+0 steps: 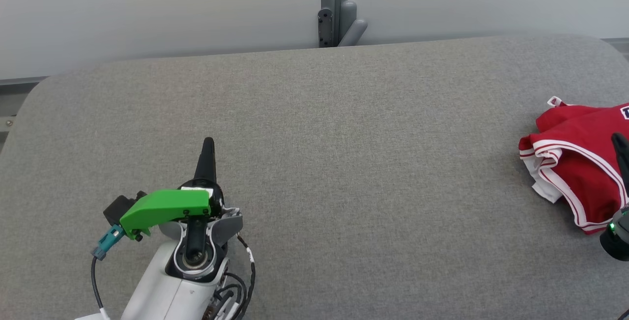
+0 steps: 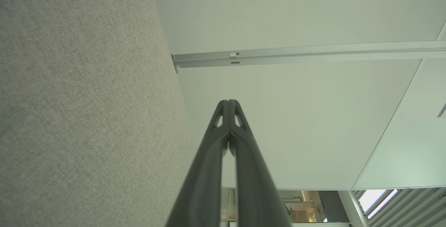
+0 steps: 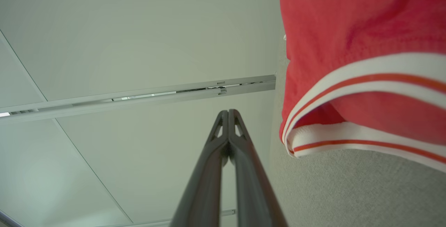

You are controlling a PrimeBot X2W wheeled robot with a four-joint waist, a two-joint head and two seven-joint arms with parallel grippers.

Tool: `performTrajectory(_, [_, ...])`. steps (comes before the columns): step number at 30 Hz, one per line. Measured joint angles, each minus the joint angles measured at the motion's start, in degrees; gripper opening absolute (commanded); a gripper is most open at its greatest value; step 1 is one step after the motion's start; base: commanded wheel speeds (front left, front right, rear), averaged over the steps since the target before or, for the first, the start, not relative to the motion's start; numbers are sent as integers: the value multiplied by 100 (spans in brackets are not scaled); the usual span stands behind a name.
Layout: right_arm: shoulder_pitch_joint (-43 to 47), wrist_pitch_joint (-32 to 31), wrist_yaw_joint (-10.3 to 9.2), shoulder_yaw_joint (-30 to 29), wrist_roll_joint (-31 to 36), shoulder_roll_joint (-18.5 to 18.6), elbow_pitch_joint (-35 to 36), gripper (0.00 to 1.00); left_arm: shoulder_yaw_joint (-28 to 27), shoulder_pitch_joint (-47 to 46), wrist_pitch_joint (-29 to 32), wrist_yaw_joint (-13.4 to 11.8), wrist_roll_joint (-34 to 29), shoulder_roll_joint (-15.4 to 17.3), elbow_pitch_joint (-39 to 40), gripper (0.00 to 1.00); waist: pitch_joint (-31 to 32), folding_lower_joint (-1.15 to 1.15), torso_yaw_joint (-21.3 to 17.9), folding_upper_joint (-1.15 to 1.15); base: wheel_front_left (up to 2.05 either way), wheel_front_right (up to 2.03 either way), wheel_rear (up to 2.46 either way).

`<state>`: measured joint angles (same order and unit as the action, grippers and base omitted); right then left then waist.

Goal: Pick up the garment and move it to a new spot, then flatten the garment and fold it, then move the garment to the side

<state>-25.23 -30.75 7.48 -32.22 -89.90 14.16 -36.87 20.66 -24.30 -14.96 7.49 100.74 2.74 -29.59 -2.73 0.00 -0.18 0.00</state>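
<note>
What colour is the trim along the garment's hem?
The trim is white with a red stripe, on a red garment; clearest in the right wrist view.

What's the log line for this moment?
left gripper: shut, empty, over bare table | right gripper: shut, empty, beside garment | garment: red, white-trimmed, bunched at table's right side, unheld

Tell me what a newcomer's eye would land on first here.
The red garment with white-striped trim, bunched at the right edge of the grey fabric-covered table, stands out most. The right claw is shut next to it. Next comes the bright green cover on the left arm's wrist at lower left, with the left claw shut above bare fabric.
</note>
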Motion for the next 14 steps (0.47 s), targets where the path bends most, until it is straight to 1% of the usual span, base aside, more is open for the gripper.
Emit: performTrajectory(14, [0,0,0,0,0,0,0,0,0,0,0,0,0,0,0,0,0,0,0,0,0,0,0])
